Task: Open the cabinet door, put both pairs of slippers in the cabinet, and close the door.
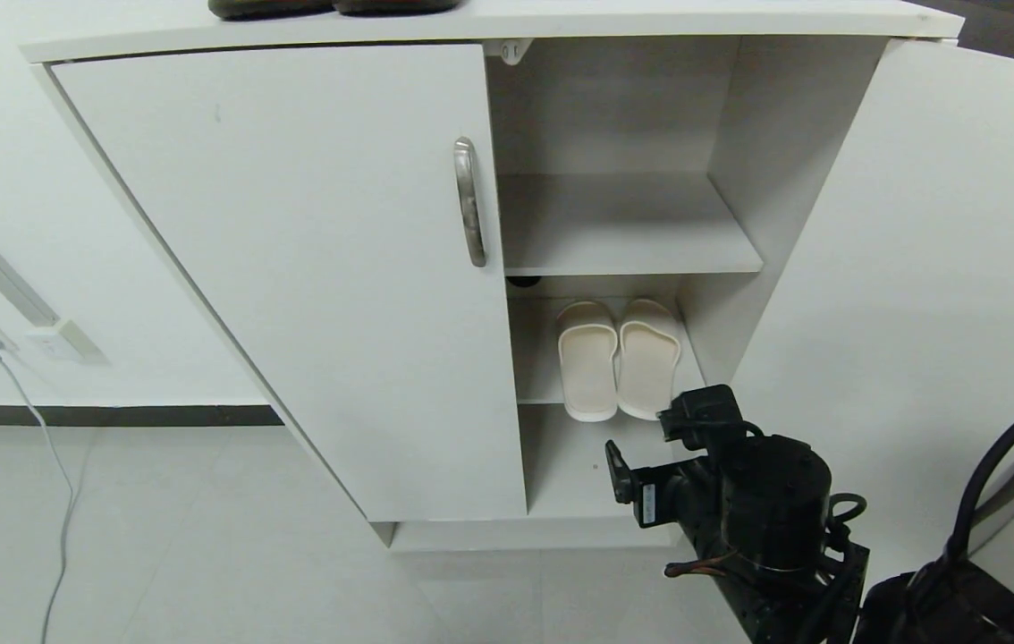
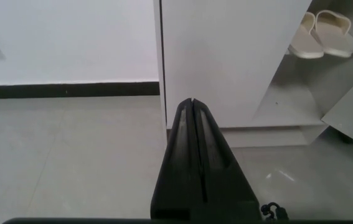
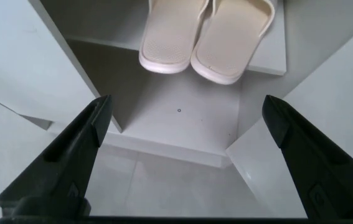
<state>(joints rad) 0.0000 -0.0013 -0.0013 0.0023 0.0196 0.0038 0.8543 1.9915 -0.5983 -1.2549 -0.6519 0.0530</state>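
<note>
Cream slippers [image 1: 619, 358] sit side by side on the lower shelf of the white cabinet [image 1: 650, 18], in the half whose right door [image 1: 936, 268] stands open. The left door [image 1: 292, 268] is closed, its metal handle [image 1: 469, 201] upright. A dark pair [image 1: 333, 7] lies on the cabinet top, at 11 o'clock in the head view. The right gripper [image 3: 187, 102] hangs spread wide and empty before the bottom compartment, with the shelved pair at its 11 o'clock. The left gripper [image 2: 192, 106] is pinched together, empty, above the floor [image 2: 70, 155].

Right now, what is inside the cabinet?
One pair of cream slippers lies side by side on the middle shelf. The closed left door hides the other half.
</note>
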